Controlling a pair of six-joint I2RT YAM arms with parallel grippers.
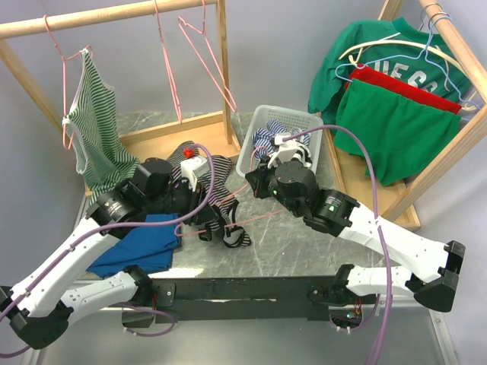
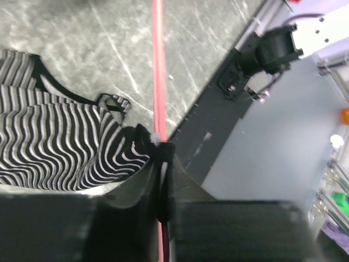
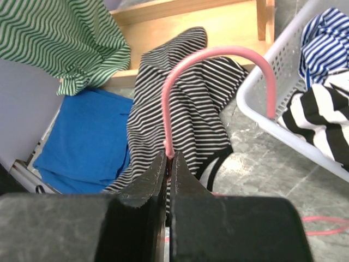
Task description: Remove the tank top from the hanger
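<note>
The black-and-white striped tank top (image 1: 204,173) lies crumpled on the table between the two arms; it shows as wavy stripes (image 2: 54,147) left of the wire and behind the hook (image 3: 188,103). The pink wire hanger (image 1: 255,218) lies low over it. My left gripper (image 1: 207,220) is shut on the tank top's black-edged cloth; the hanger's straight wire (image 2: 158,65) runs past behind its jaws (image 2: 162,150). My right gripper (image 1: 249,175) is shut on the neck just below the curved hook (image 3: 218,53), jaws pinched together (image 3: 170,158). Whether the straps still hang on the wire I cannot tell.
A blue cloth (image 1: 141,243) lies under the left arm. A white basket (image 1: 262,125) with striped clothes stands behind the right gripper. A green striped top (image 1: 95,129) and bare pink hangers (image 1: 190,46) hang on the left rack; green and red garments (image 1: 396,99) on the right rack.
</note>
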